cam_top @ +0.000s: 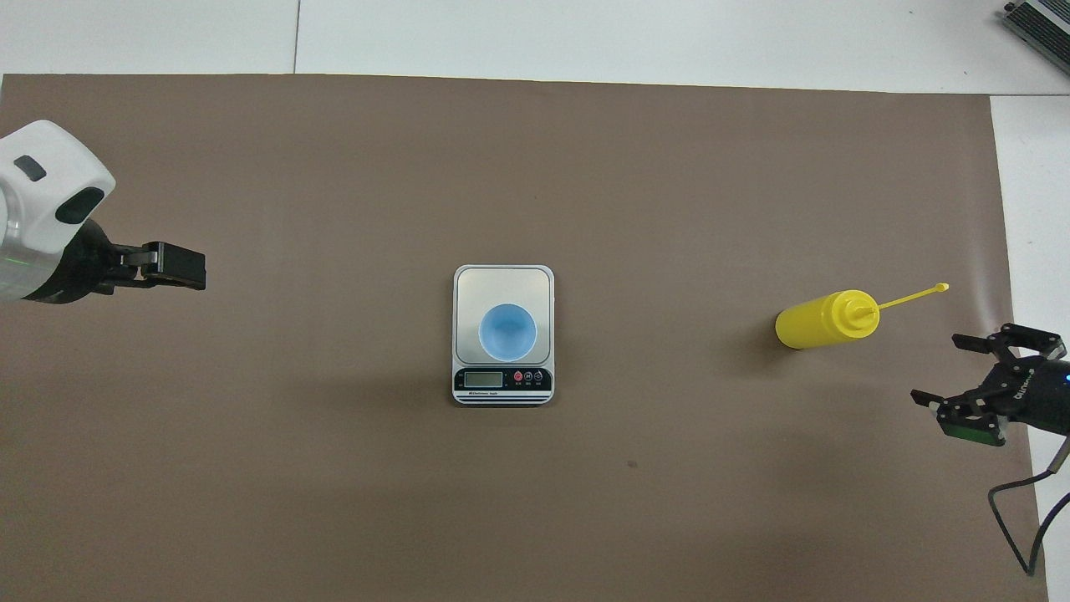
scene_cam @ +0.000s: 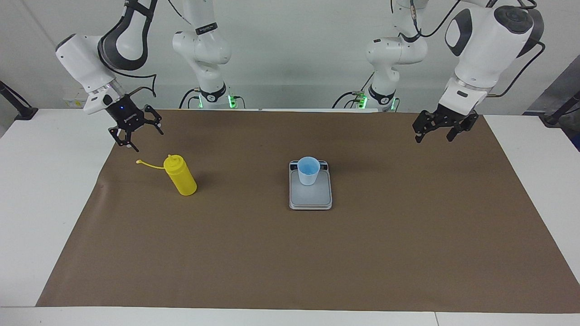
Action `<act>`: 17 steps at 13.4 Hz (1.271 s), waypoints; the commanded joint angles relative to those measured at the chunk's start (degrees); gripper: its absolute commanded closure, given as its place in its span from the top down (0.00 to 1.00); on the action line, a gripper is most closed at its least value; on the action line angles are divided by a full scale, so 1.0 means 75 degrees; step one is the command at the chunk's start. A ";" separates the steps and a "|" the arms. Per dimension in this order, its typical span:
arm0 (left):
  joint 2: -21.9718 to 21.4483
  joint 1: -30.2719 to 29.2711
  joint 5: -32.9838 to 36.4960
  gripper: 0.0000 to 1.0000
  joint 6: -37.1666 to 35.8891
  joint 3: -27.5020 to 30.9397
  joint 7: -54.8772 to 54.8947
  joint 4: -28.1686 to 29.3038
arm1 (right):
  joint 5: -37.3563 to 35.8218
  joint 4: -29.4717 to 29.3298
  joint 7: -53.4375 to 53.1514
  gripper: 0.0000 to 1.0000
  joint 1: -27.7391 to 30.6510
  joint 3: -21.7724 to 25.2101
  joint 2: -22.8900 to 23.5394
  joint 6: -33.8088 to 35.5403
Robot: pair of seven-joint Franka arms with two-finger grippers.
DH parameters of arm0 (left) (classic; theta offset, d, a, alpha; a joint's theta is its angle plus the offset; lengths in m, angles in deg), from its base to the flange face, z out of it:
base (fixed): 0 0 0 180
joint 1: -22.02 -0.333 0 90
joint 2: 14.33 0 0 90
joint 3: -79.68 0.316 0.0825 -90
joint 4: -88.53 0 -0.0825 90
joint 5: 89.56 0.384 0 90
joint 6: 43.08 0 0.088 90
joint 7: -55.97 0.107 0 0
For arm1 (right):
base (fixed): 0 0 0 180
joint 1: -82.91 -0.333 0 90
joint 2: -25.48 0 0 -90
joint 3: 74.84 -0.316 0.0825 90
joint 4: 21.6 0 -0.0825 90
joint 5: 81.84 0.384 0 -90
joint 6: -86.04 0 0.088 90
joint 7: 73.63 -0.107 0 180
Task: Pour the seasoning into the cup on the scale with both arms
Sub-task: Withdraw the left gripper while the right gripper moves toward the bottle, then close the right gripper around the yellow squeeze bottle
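Bright yellow seasoning bottle (scene_cam: 181, 180) stands upright on the brown mat (scene_cam: 290, 253) toward the right arm's end of the worktop, nozzle up, thin cap strand trailing sideways. Pale blue cup (scene_cam: 308, 170) sits on the grey scale (scene_cam: 311, 195) mid-mat. Right end effector (scene_cam: 136, 131) hangs beside the bottle, fingers spread; left end effector (scene_cam: 436, 132) hangs spread too.

White table (scene_cam: 41, 190), brown mat (scene_cam: 290, 258) over most of it. On mat: scale (scene_cam: 311, 199) mid-table; yellow bottle (scene_cam: 180, 175) upright twd right arm's end, well apart.
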 commanded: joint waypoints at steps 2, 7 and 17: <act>0.0009 -0.0077 0.0133 1.00 -0.0864 -0.0036 0.0608 -0.0614 | 0.1226 0.0179 0.1142 1.00 0.0117 -0.0057 0.0636 -0.0345; -0.0201 -0.0171 0.0075 1.00 -0.0937 -0.0036 0.0598 -0.0511 | 0.3195 0.0202 0.2748 1.00 0.0000 -0.0069 0.1470 -0.0463; -0.0072 -0.0090 -0.0007 1.00 -0.1757 0.0266 0.0656 -0.1566 | 0.4850 0.0261 0.3793 1.00 -0.0808 -0.0080 0.1939 -0.0836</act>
